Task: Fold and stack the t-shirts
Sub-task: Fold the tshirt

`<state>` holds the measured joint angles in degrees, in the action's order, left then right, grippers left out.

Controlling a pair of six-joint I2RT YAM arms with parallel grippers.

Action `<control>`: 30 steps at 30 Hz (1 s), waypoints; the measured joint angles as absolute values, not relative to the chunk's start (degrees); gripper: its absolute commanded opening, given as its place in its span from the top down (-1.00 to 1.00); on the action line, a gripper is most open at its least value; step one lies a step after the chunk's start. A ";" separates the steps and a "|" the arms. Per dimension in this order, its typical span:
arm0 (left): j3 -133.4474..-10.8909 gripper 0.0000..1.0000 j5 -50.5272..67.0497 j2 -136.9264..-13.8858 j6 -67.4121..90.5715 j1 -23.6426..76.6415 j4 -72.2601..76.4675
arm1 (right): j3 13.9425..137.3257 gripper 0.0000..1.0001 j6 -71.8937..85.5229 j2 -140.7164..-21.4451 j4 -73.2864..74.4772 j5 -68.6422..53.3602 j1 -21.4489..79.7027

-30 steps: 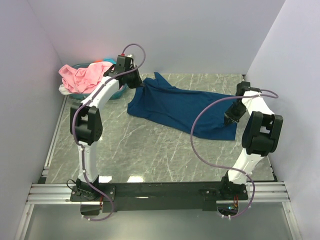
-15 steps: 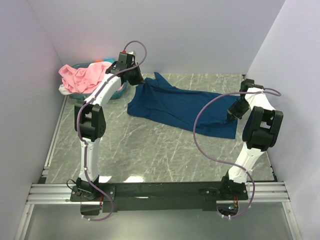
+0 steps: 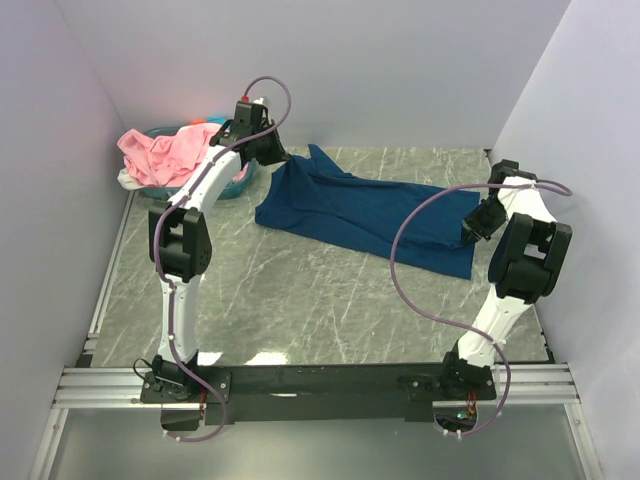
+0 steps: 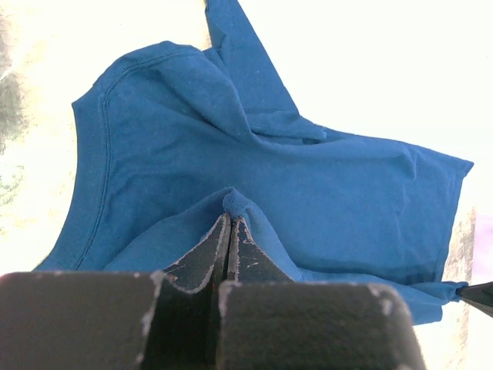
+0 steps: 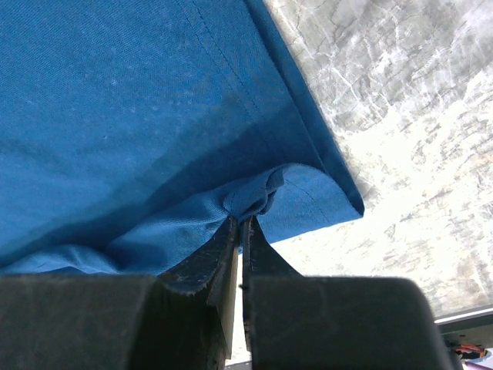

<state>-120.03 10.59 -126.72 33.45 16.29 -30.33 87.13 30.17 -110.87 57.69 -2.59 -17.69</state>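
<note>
On the table, navy t-shirt, long axis far-left to near-right.

1. no text, label, brand, number or sign can be read in any of the three views.
2. the blue t-shirt shows only plain cloth on the side in view.
</note>
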 measured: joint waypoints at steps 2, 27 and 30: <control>-120.03 0.99 10.57 -126.72 33.67 16.25 -30.06 | 87.13 1.00 30.15 -110.87 57.67 -2.61 -17.78; -121.67 0.99 12.36 -131.11 36.16 15.55 -26.76 | 92.05 1.00 30.37 -116.92 56.82 -3.20 -17.96; -123.50 0.99 13.67 -133.23 36.32 15.55 -25.52 | 92.25 1.00 30.39 -117.82 56.75 -3.46 -17.96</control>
